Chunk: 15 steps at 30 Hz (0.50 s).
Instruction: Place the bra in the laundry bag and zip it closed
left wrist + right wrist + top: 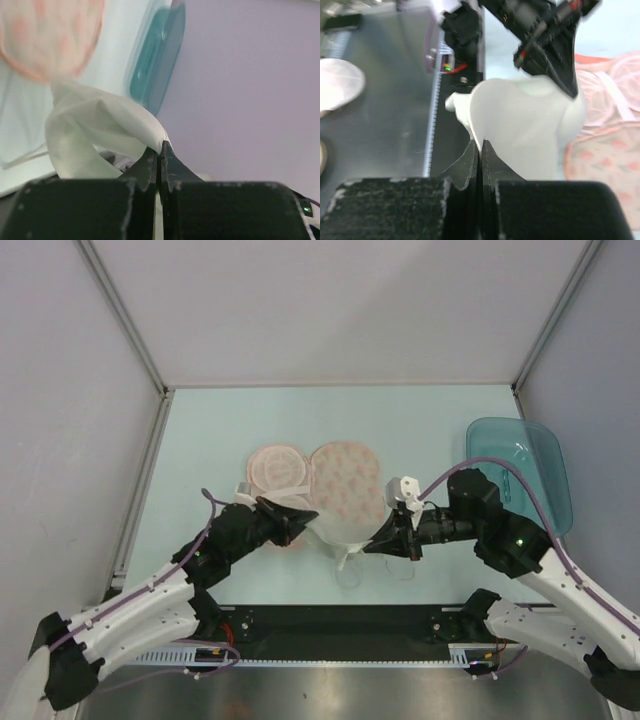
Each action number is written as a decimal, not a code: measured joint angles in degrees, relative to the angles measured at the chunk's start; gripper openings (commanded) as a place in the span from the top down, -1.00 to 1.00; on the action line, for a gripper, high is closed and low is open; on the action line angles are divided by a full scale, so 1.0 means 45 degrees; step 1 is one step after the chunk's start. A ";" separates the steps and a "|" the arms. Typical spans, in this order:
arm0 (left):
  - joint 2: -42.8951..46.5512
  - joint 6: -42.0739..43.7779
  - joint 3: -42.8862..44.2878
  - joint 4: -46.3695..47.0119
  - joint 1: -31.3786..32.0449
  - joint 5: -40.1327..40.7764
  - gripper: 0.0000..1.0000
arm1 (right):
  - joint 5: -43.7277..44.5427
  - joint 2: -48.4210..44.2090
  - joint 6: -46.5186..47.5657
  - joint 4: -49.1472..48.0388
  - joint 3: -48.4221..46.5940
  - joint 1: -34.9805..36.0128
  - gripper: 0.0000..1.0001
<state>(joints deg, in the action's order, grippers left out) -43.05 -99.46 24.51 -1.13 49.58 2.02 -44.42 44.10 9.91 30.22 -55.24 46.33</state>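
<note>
The white bra (338, 533) hangs between my two grippers just in front of the laundry bag. The peach-pink laundry bag (345, 480) lies open on the table, its mesh-lined lobe (275, 468) to the left. My left gripper (306, 524) is shut on the bra's left end; in the left wrist view the fabric (100, 130) bunches out of the closed tips (160, 148). My right gripper (376, 543) is shut on the right end; in the right wrist view a moulded cup (530, 125) rises from the closed tips (480, 145). Thin straps dangle below.
A translucent teal tray (520, 472) sits at the right of the table and shows in the left wrist view (157, 65). White walls enclose the table on three sides. The black base rail (340, 625) runs along the near edge.
</note>
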 measured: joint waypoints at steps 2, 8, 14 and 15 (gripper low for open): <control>-0.0097 0.1326 0.0092 0.0199 -0.1530 -0.0549 1.00 | 0.0588 0.0544 0.0427 -0.0423 0.0000 -0.0005 1.00; -0.3779 0.5960 0.3759 -0.0194 -0.4313 -0.3031 1.00 | 0.2433 0.1996 0.1520 -0.2497 0.0024 -0.0321 1.00; -0.6640 0.9598 0.6926 0.0379 -0.5382 -0.4624 0.99 | 0.3322 0.4085 0.2074 -0.4770 -0.0170 -0.1540 1.00; -0.7198 0.9947 0.7320 0.0597 -0.5566 -0.5017 1.00 | 0.3405 0.4415 0.2181 -0.5095 -0.0170 -0.1705 1.00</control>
<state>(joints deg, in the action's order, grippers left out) -75.44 -54.70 57.45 1.56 24.53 -20.56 -29.10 63.96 19.73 7.29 -56.01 38.65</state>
